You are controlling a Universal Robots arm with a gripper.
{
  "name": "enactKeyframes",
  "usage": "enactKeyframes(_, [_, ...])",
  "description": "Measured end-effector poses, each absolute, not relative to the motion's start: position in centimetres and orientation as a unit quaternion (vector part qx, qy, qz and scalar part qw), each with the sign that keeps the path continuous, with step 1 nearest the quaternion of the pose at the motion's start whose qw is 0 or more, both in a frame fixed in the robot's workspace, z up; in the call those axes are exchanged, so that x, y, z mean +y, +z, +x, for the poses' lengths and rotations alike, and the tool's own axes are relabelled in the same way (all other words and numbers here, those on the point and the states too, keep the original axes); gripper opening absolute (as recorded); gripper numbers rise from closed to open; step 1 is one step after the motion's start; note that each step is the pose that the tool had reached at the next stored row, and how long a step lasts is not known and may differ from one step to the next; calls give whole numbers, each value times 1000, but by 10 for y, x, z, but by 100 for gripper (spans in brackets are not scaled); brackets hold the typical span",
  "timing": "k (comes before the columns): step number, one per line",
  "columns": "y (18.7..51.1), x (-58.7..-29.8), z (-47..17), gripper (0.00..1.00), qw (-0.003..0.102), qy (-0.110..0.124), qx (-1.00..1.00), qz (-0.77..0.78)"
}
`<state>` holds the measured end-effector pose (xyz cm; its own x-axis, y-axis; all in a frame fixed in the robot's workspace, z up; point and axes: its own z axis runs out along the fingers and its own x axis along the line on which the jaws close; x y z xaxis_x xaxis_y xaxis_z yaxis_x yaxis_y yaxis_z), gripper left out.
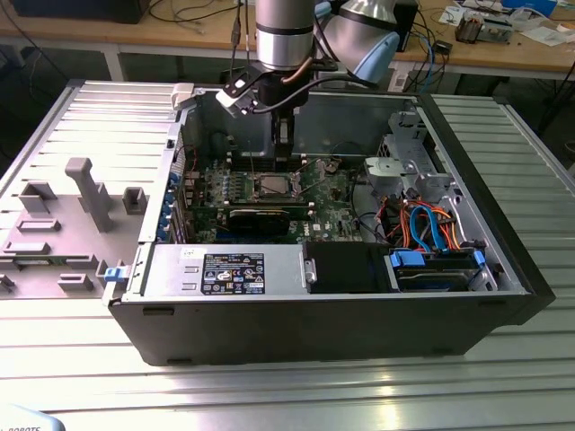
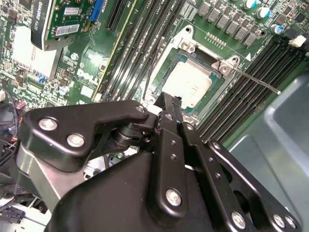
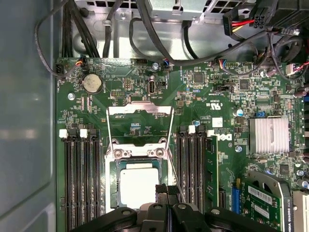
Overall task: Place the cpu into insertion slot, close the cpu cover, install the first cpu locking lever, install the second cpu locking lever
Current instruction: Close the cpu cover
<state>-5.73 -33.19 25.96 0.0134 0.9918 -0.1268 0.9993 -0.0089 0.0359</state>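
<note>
Clenched empty, my gripper [image 3: 163, 188] hangs above the cpu [image 3: 139, 186], seated flat in its socket [image 3: 114, 193]; cpu cover [image 3: 140, 110] stands hinged open.

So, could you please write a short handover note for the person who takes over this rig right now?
The gripper is shut and holds nothing; its tip hangs over one edge of the cpu. Whether they touch cannot be told.
The cpu lies flat in the insertion slot.
The cpu cover is open, swung back from the slot.
The locking levers are both unlatched, hinged at the slot's end opposite the cover.
Done: cpu placed.
Left: cover to close, both levers to install.
</note>
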Motion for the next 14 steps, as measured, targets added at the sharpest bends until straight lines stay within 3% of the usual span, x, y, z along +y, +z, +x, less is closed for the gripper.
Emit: enactKeyframes(14, [260,-332,-57,11,57,-33,702,710])
